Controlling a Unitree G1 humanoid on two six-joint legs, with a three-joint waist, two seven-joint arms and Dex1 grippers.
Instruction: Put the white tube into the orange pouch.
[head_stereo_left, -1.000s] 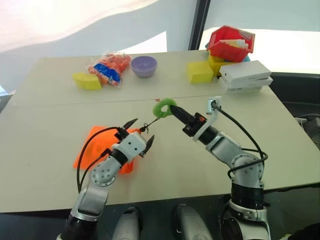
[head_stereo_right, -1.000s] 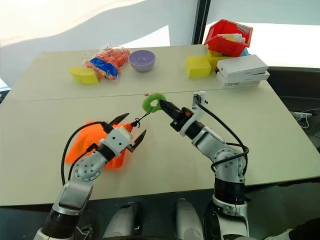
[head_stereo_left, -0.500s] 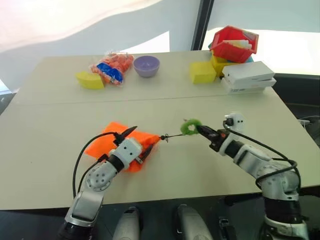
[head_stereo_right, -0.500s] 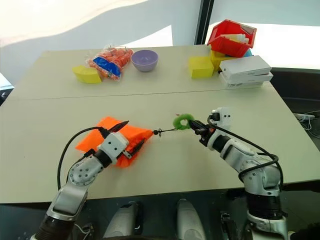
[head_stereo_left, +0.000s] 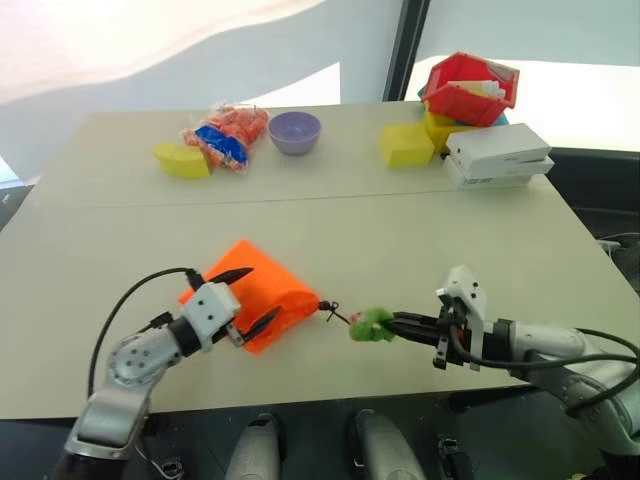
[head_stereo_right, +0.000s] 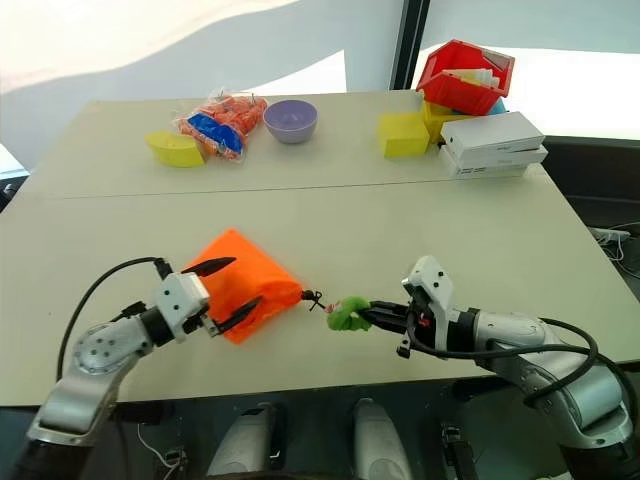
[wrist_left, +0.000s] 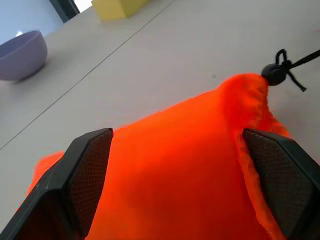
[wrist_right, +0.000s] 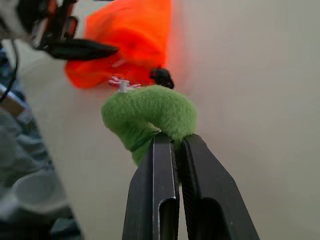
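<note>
The orange pouch (head_stereo_left: 262, 292) lies near the table's front edge, its mouth gathered at a black cord knot (wrist_left: 274, 72). My left gripper (head_stereo_left: 264, 290) is open, one finger on each side of the pouch's left end, and the left wrist view shows the fabric (wrist_left: 190, 165) between its fingers (wrist_left: 85, 170). The cord runs right to the green coiled ring (head_stereo_left: 368, 325). My right gripper (head_stereo_left: 388, 326) is shut on that ring (wrist_right: 150, 112), low over the table. The white tube is hidden.
At the back stand a purple bowl (head_stereo_left: 295, 130), a clear bag of orange items (head_stereo_left: 222, 135), yellow blocks (head_stereo_left: 180, 160) (head_stereo_left: 405, 145), white boxes (head_stereo_left: 495, 155) and a red bin (head_stereo_left: 470, 88). The table's front edge (head_stereo_left: 330, 395) runs just below both grippers.
My right gripper has drawn the green ring back toward the front edge and lower. The pouch's mouth has bunched up. My left gripper has shifted left along the pouch.
</note>
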